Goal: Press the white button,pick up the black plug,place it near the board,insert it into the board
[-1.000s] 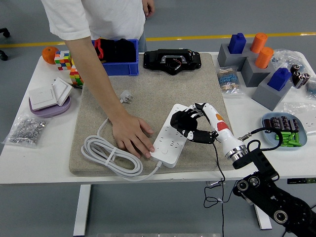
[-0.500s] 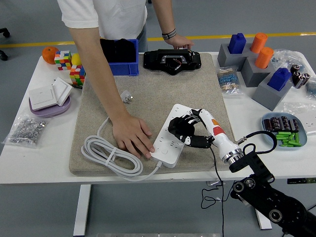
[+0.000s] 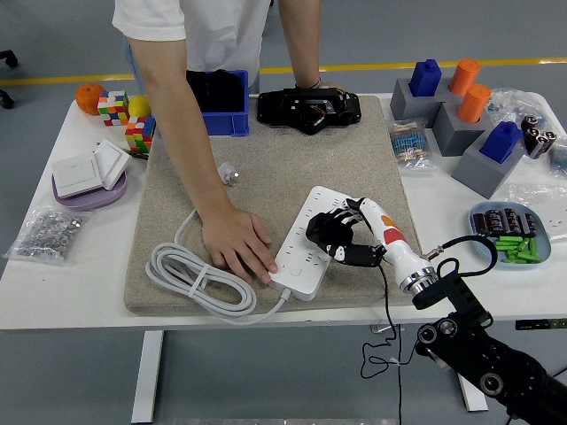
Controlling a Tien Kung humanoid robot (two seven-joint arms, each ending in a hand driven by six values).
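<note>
Right hand (image 3: pixel 341 237) curled over the white power strip (image 3: pixel 312 241), fingers bent, holding nothing visible. Person's hand (image 3: pixel 236 246) steadies the strip's near end. Black plug not discernible. Strip looks rigid, light, likely to slide on the felt mat (image 3: pixel 283 168).

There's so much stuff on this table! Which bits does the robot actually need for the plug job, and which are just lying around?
Part of the job:
white power strip
right robot hand, over the strip
person's hand steadying the strip
coiled white cable

Just lying about:
blue bin
puzzle cubes
orange
wall switches
bag of screws
grey blocks with coloured pegs
</note>
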